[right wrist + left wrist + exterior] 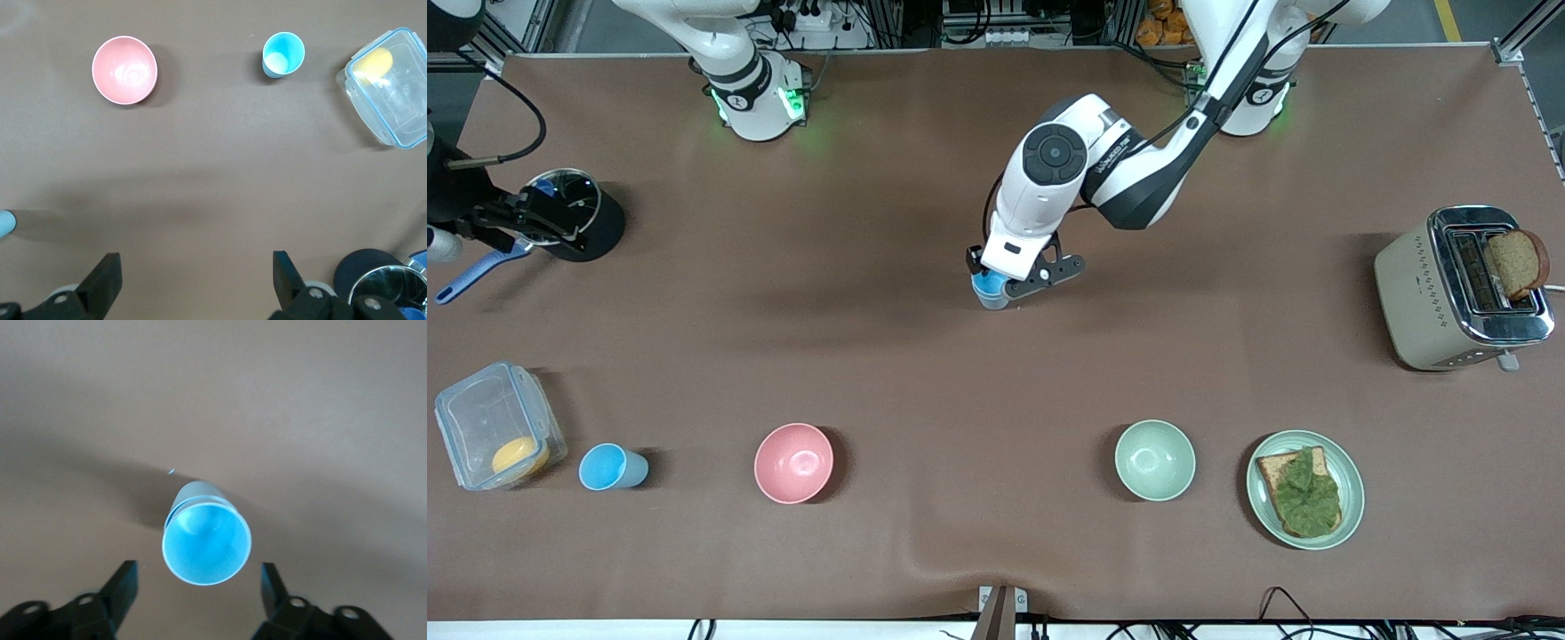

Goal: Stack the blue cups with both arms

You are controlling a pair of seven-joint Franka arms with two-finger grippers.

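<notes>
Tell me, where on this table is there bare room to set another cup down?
The widest bare stretch lies between the pink bowl and the pale green bowl, below the left gripper, which is open above a blue cup. It is crowded where the clear container and the other blue cup sit close together.

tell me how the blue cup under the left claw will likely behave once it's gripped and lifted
The blue cup looks like thin plastic, so probably light and slightly squeezable. Its smooth tapered wall might slip downward between the open fingers of the left claw. Standing upright on a narrow base, it could tip if nudged off-centre.
</notes>
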